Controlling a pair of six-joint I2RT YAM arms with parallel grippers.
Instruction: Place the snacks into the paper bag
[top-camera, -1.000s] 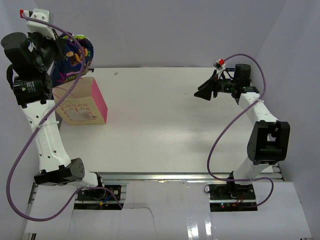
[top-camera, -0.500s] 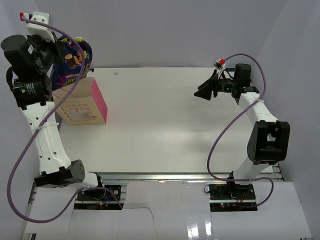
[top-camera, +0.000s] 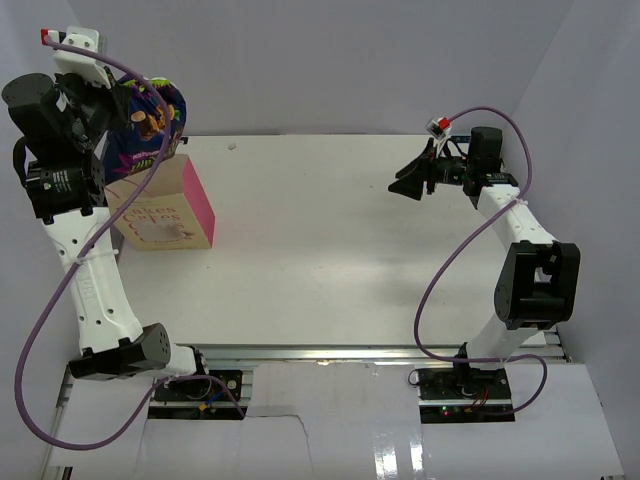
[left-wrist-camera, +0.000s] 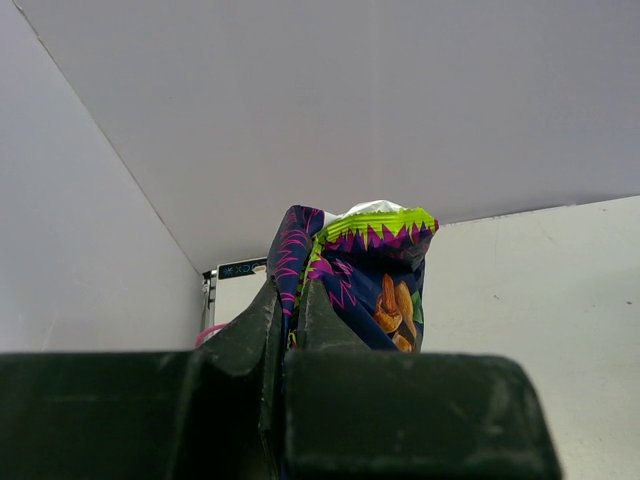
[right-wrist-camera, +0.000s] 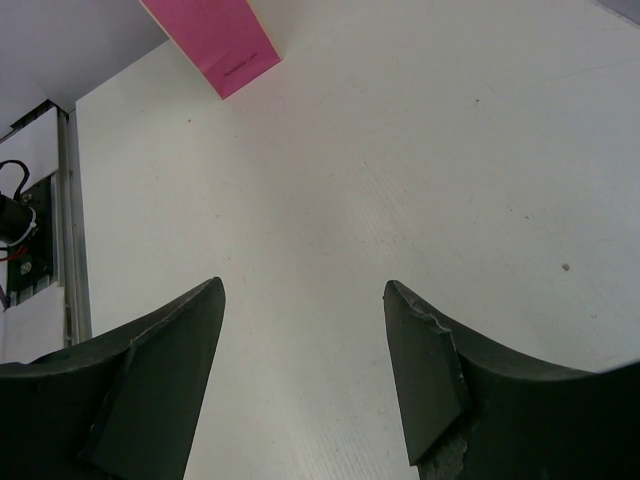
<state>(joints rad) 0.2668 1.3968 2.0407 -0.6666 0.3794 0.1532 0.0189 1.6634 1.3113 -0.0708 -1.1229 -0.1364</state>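
Since a second ago the left arm has tipped only slightly, letting the dark blue snack bag (top-camera: 149, 122) sink a touch toward the paper bag (top-camera: 158, 216), while the right arm has not stirred. That snack bag hangs in the air at the far left corner of the counter (top-camera: 330, 235), its lower end just above or at the paper bag's open top; whether it has entered cannot be told. It looks light, crinkly and soft, air-filled and likely slick, so a pinch on the flat sealed edge seems the safest hold, and squeezing its middle could crush what is inside. The left tool (left-wrist-camera: 290, 325) is closed nearly flat on one edge of the snack bag, with a loop of pink cord handle (left-wrist-camera: 206, 334) showing just beside it. The right tool (right-wrist-camera: 302, 290) hangs wide open above bare counter, well apart from the paper bag, holding nothing and seeing only its pink side panel (right-wrist-camera: 215, 35). No small packets are in sight.
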